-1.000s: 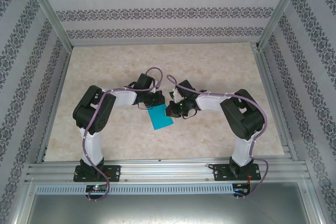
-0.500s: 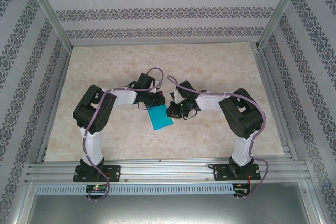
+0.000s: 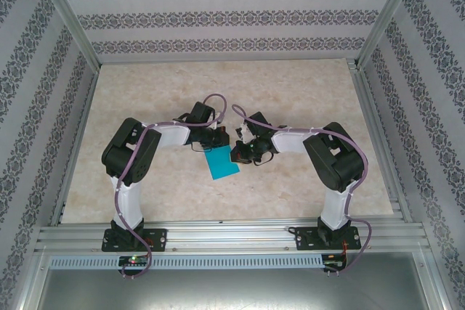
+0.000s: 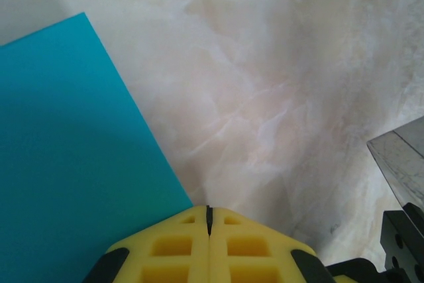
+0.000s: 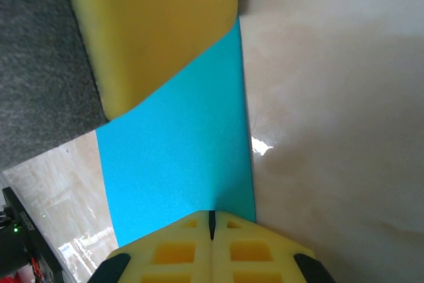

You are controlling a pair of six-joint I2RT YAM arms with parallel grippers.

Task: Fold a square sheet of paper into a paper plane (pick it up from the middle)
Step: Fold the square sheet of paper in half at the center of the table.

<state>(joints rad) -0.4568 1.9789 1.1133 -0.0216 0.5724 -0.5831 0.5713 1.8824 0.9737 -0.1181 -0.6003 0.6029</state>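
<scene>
Early folding step, likely pressing the paper (image 5: 175, 164) flat. It lies on the table (image 4: 278, 97), directly ahead of the right gripper (image 5: 212, 215) and left of the left gripper (image 4: 209, 211). Both are pressed together, pinching nothing visible. Next move: pinch one edge precisely.

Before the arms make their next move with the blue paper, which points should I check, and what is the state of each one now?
1. The square sheet of paper lies flat on the table: ok.
2. The left tool is shut, jaws together, at the sheet's edge: ok.
3. The right tool is shut, its tip over the sheet's opposite end: ok.
4. Either tool is pressing on or pinching the sheet: cannot tell.
5. A fold is started: not ok, no crease is visible on the sheet.
</scene>
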